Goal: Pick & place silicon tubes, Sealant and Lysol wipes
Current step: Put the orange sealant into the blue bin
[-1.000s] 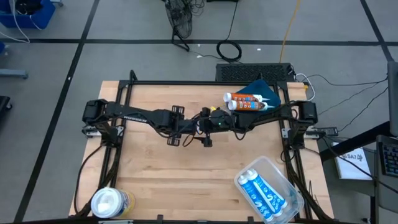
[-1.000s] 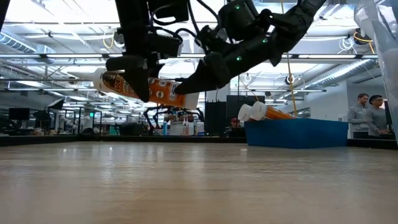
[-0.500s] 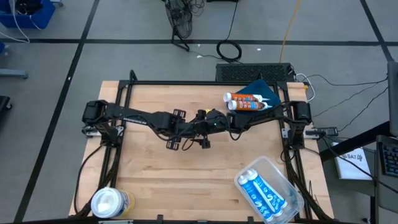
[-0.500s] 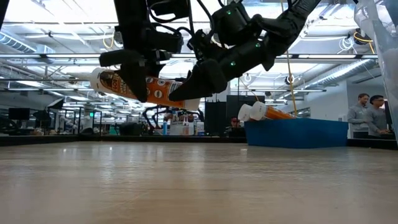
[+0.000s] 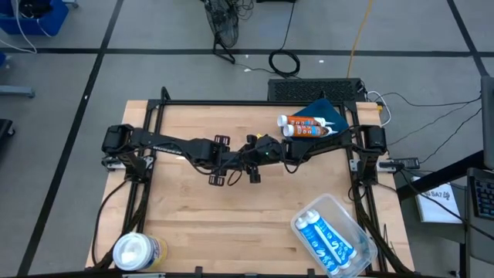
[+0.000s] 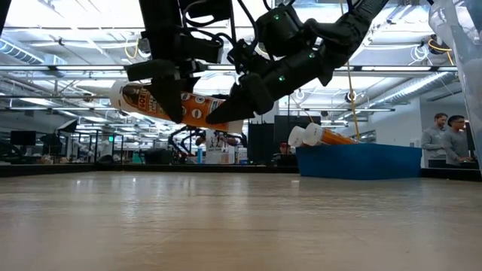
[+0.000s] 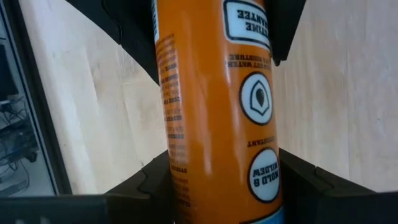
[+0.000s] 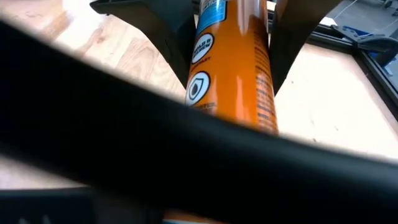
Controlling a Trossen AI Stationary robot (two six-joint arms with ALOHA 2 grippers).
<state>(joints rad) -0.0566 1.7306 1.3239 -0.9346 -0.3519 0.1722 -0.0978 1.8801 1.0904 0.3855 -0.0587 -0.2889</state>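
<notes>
An orange sealant tube (image 6: 184, 107) hangs above the middle of the table, and both grippers are shut on it. My left gripper (image 6: 169, 113) comes down steeply onto its middle. My right gripper (image 6: 226, 114) slants in from the table's right onto the tube's lower end. In the high view the two grippers (image 5: 224, 160) (image 5: 251, 158) meet and hide the tube. The yellow Lysol wipes canister (image 5: 139, 251) stands on its base at the near left corner. Two more orange tubes (image 5: 305, 125) lie in a blue bin (image 5: 328, 112) at the far right. My left gripper pinches the tube's round body (image 7: 217, 180) about mid-length between its two fingers (image 7: 155, 183). They come from above, pointing steeply down, and lie across the tube. The tube is lifted clear and slants, with its white end (image 6: 119, 94) toward the table's left highest. My right gripper has a finger (image 7: 127, 31) on either side of the tube's end part (image 7: 211, 25) toward the table's right. It comes slanting down from the table's right, with its fingers running along the tube. That end (image 6: 232, 123) is the lower one, clear of the table.
A clear plastic tub (image 5: 363, 255) holding blue-and-white tubes (image 5: 324, 235) sits at the near right corner. The black arm frame (image 5: 231, 103) runs along the far side. Bare wood lies between the grippers and the near edge. People stand in the room beyond the table's right.
My right gripper has edged toward the table's left, along the tube toward my left gripper. The tube stays held up over the middle of the table.
</notes>
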